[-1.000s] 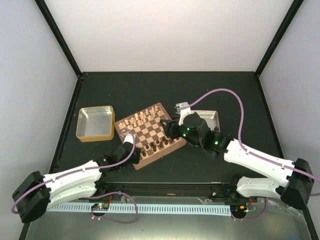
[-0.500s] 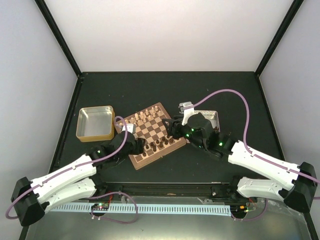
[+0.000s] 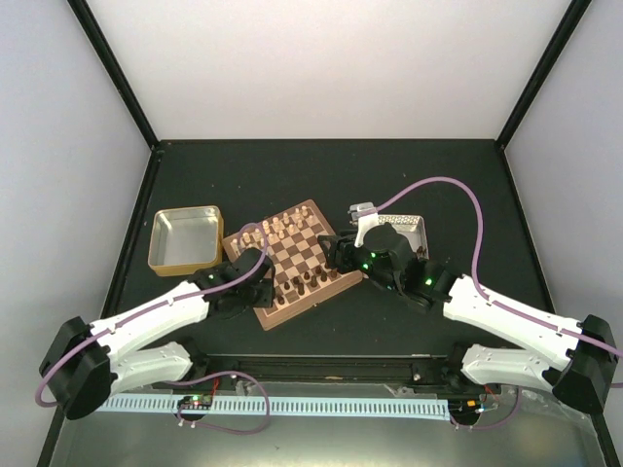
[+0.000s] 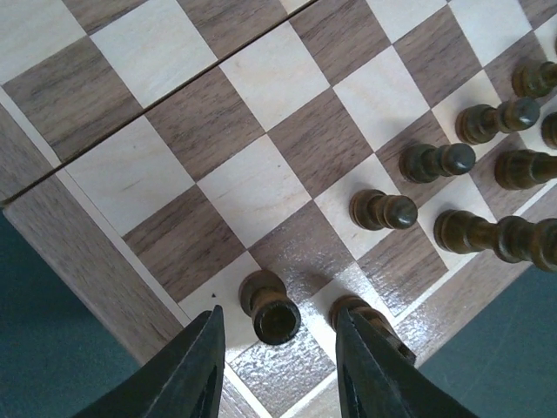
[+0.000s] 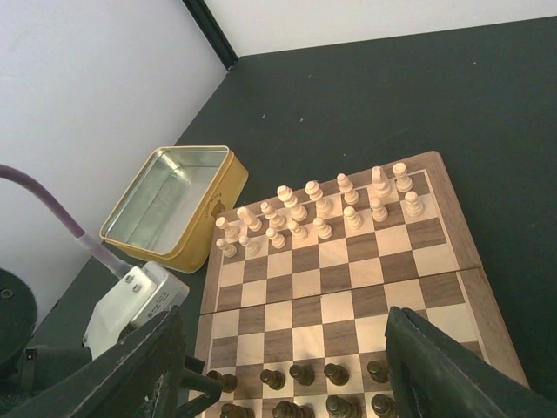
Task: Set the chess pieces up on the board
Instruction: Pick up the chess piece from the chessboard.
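Note:
The board (image 3: 302, 255) lies tilted in the middle of the table. Cream pieces (image 3: 277, 229) stand in two rows on its far side, and dark pieces (image 3: 310, 282) stand along its near side. My left gripper (image 3: 261, 289) hovers over the board's near left corner. In the left wrist view it (image 4: 277, 370) is open, its fingers (image 4: 187, 374) on either side of a dark piece (image 4: 271, 310) standing on a light square next to the corner square, not touching it. A second dark piece (image 4: 365, 312) stands partly behind the right finger. My right gripper (image 5: 287, 383) is open and empty above the board's right edge.
A gold-sided tin (image 3: 183, 238) sits left of the board and looks empty inside. A silver tin (image 3: 409, 230) sits to the right, partly behind my right arm. The right wrist view shows the gold tin (image 5: 174, 205) and the left arm's white camera housing (image 5: 130, 305).
My left arm still reaches in from the lower left, and its gripper has turned a little over the board's near left corner. My right arm has shifted slightly to the right.

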Tool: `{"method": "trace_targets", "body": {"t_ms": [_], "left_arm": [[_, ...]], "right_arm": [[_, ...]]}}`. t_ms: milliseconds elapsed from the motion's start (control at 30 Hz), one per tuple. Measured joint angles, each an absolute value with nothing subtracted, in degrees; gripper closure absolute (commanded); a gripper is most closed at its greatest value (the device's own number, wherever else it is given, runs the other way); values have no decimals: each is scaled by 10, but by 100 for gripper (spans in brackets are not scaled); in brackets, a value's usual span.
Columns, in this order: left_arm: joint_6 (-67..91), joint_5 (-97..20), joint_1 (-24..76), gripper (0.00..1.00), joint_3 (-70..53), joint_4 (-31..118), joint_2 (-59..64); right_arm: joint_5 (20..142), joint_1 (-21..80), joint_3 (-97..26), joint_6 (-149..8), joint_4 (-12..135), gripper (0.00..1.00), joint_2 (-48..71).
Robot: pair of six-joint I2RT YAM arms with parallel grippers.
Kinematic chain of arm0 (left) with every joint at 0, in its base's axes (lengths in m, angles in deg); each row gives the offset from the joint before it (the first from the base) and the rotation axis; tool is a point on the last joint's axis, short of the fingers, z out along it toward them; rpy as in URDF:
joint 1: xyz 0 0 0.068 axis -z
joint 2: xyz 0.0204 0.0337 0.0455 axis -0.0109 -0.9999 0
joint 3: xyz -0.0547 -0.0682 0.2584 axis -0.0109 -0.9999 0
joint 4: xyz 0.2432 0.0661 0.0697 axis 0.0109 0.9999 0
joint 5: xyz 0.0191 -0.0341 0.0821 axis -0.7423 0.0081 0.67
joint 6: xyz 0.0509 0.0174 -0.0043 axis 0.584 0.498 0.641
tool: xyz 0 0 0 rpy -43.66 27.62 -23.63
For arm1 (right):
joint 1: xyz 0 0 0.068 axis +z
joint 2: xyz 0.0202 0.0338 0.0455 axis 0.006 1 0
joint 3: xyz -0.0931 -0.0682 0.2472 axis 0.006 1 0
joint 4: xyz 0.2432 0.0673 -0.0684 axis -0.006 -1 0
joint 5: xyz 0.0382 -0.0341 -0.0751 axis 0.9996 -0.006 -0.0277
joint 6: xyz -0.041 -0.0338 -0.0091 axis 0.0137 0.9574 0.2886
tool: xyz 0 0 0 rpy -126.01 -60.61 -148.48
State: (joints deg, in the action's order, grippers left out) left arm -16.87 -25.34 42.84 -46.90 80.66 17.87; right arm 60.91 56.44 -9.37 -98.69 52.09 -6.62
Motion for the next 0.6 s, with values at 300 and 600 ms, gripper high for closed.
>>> {"method": "trace_targets", "body": {"t_ms": [300, 600], "left_arm": [[-148, -275, 401, 77, -443, 812, 121], [-129, -286, 395, 91, -436, 828, 111]], "right_arm": [[609, 564, -93, -987, 521, 37, -66], [608, 562, -93, -987, 521, 37, -66]]}}
